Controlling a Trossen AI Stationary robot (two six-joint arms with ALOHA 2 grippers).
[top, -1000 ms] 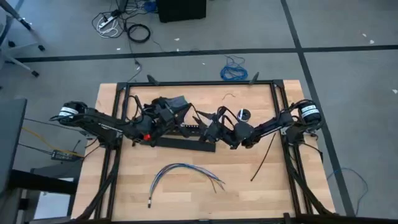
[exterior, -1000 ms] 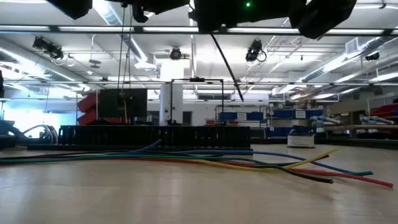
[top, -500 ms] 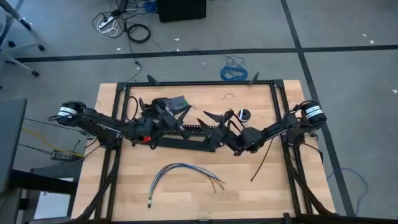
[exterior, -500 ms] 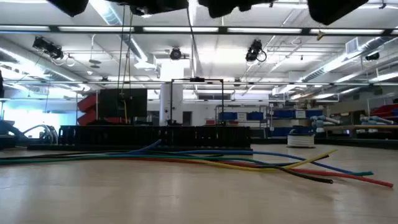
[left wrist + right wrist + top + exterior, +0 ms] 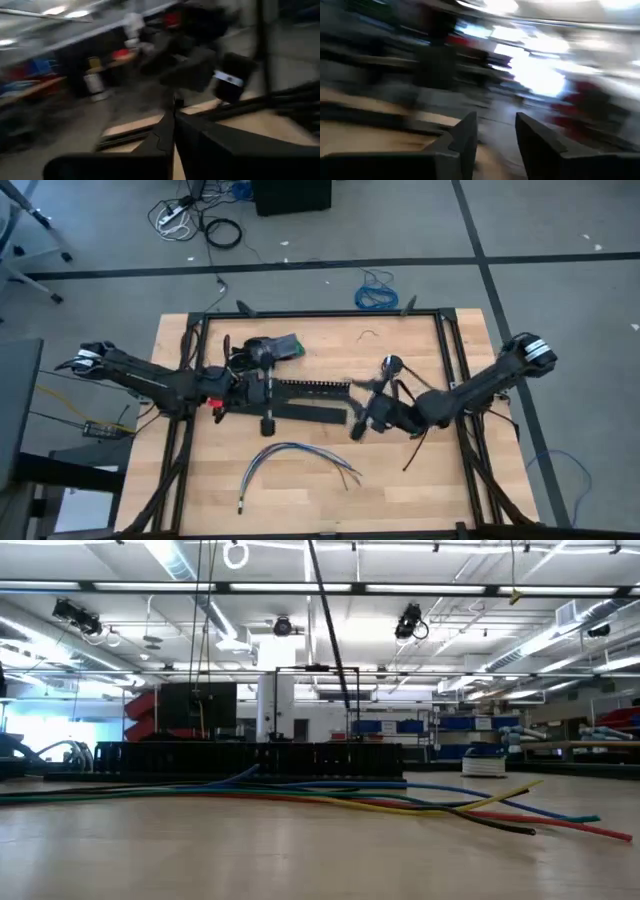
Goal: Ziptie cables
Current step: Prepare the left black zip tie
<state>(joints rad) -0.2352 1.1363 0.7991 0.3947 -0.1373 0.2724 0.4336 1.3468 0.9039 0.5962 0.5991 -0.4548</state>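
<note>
The cables (image 5: 295, 459) lie loose on the wood toward the near edge, and show as coloured strands in the low view (image 5: 330, 792). A thin black ziptie (image 5: 332, 630) hangs slanting in the air in the low view. My left gripper (image 5: 174, 111), shut, is over the left end of the black slotted channel (image 5: 312, 402). My right gripper (image 5: 495, 127) is open with nothing between its fingers, just right of the channel (image 5: 357, 423). A second ziptie (image 5: 418, 448) lies flat on the table at the right. My left gripper's two fingers are shut together, and a thin dark tip (image 5: 174, 102) sticks out between their ends. The blur hides how much of the strip they have. The ziptie hangs slanting below, clear of the table.
A black frame (image 5: 320, 313) borders the table's far side and both flanks. A small round black-and-white object (image 5: 390, 364) sits right of the channel, and a curled wire scrap (image 5: 370, 334) lies at the far edge. Bare wood lies around the cables.
Both grippers have gone from above the channel's far side toward the near edge. My left arm has drawn back toward the left, and my right gripper has gone to the channel's right end. In the low view, the arms have left the frame, and the hanging ziptie has swung left.
</note>
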